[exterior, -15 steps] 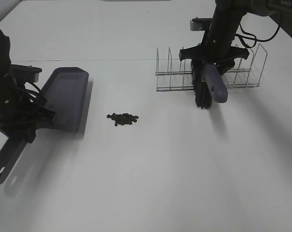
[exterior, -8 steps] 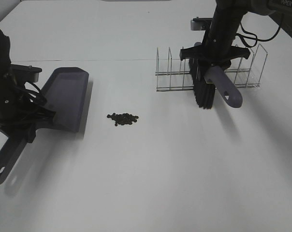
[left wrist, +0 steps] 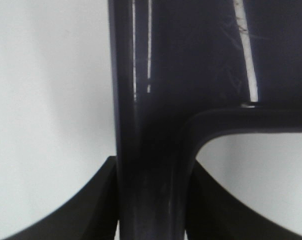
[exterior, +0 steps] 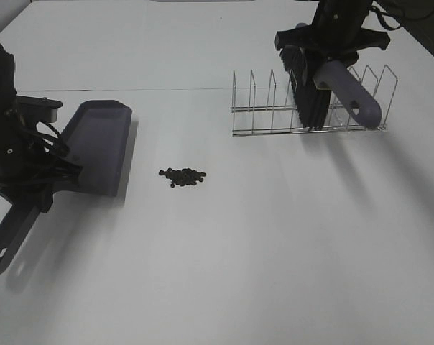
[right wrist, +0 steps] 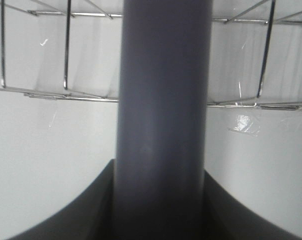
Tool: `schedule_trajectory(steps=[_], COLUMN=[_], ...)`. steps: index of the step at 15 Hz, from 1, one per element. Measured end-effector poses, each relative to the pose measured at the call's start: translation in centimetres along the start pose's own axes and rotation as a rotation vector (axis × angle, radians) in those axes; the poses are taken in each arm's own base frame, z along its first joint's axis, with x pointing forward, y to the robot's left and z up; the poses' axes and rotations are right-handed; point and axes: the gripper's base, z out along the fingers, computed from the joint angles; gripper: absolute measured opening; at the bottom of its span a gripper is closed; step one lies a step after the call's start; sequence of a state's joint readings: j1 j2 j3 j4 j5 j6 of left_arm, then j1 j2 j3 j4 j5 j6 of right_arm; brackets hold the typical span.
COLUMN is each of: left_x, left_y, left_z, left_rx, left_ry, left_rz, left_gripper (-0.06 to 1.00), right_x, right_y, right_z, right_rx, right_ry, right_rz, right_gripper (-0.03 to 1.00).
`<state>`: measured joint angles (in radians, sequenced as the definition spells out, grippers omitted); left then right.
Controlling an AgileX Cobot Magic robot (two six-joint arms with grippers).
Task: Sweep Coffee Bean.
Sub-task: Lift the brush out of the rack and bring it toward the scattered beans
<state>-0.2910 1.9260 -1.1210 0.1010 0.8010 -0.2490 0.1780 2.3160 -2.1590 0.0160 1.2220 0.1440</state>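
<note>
The coffee bean (exterior: pixel 182 176) pile lies on the white table, a short way right of the dustpan's lip. The dark grey dustpan (exterior: pixel 96 146) rests tilted at the left. My left gripper (exterior: pixel 50 184) is shut on its handle. In the left wrist view the handle (left wrist: pixel 150 165) runs between the dark fingers (left wrist: pixel 98 200). My right gripper (exterior: pixel 325 57) is shut on the brush, whose grey handle (exterior: pixel 355 98) slants down to the right. Its black bristles (exterior: pixel 310 100) hang over the wire rack (exterior: pixel 267 111). The right wrist view shows the brush handle (right wrist: pixel 163 125) filling the gap between the jaws.
The wire rack with upright dividers stands at the back right, directly under the raised brush. The dustpan handle's end (exterior: pixel 3 248) reaches toward the table's left front. A thin line crosses the table behind the dustpan.
My right gripper closed on the brush and lifted it almost straight up, from its place in the rack to above the rack. The dustpan, beans and left arm stayed put.
</note>
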Motion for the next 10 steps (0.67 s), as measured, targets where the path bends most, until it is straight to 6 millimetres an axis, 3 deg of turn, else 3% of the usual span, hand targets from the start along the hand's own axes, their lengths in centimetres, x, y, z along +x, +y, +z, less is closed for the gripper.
schedule_trajectory(steps=[1, 6, 9, 10], left_x=[0.0, 0.0, 0.0, 0.0], left_y=[0.0, 0.0, 0.0, 0.0], left_z=[0.0, 0.0, 0.0, 0.0], left_rx=[0.000, 0.000, -0.002, -0.002], left_ry=[0.000, 0.000, 0.000, 0.000], left_rz=[0.004, 0.017, 0.040, 0.041], left_gripper=[0.33, 0.33, 0.33, 0.33], right_x=[0.0, 0.0, 1.3, 2.7], right_y=[0.0, 0.1, 0.0, -0.2], right_z=[-0.5, -6.4, -10.2, -12.3], right_rx=[-0.001, -0.019, -0.024, -0.023], right_ry=[-0.009, -0.116, -0.163, -0.170], right_rz=[0.000, -0.005, -0.015, -0.031], right_gripper=[0.27, 0.27, 0.27, 0.27])
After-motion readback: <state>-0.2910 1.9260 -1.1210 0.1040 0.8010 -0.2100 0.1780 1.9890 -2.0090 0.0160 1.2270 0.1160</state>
